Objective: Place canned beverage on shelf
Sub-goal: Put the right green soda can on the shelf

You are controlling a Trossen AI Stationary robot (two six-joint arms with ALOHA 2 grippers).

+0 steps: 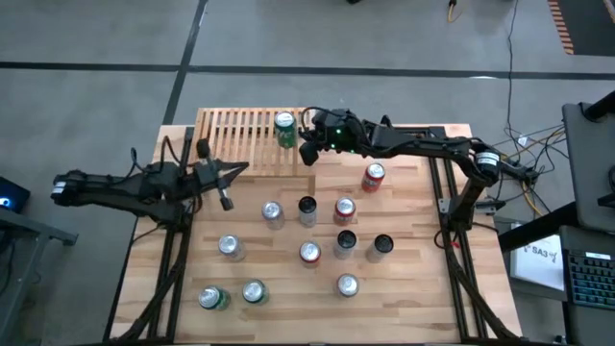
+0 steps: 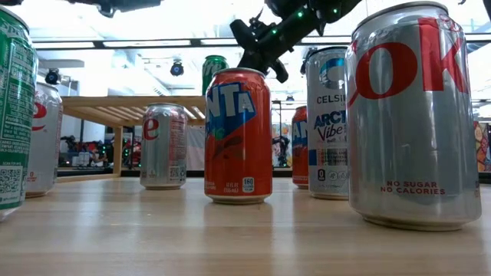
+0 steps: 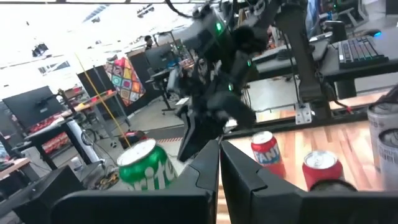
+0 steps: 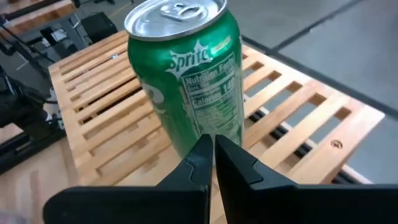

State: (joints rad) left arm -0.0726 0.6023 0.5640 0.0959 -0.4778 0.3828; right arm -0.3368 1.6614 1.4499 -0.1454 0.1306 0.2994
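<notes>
A green Sprite can (image 1: pixel 284 130) stands upright on its base on the light-wood slatted shelf (image 1: pixel 240 144) at the table's far edge, near the shelf's right end. It also shows in the right wrist view (image 4: pixel 186 81) and the low view (image 2: pixel 214 67). My right gripper (image 1: pixel 307 152) is shut, just to the near right of the can and apart from it; its fingertips (image 4: pixel 212 144) point at the can's lower side. My left gripper (image 1: pixel 225 199) is shut and empty over the table, near the shelf's near edge. In the left wrist view its fingertips (image 3: pixel 219 151) are together.
Several cans stand on the table nearer than the shelf: red ones (image 1: pixel 373 176) (image 1: pixel 344 210), silver ones (image 1: pixel 272 212) (image 1: pixel 229 246), dark ones (image 1: pixel 307 206) (image 1: pixel 382 244), and green ones (image 1: pixel 213 299) at the near left. The left part of the shelf's slats (image 1: pixel 226 130) is bare.
</notes>
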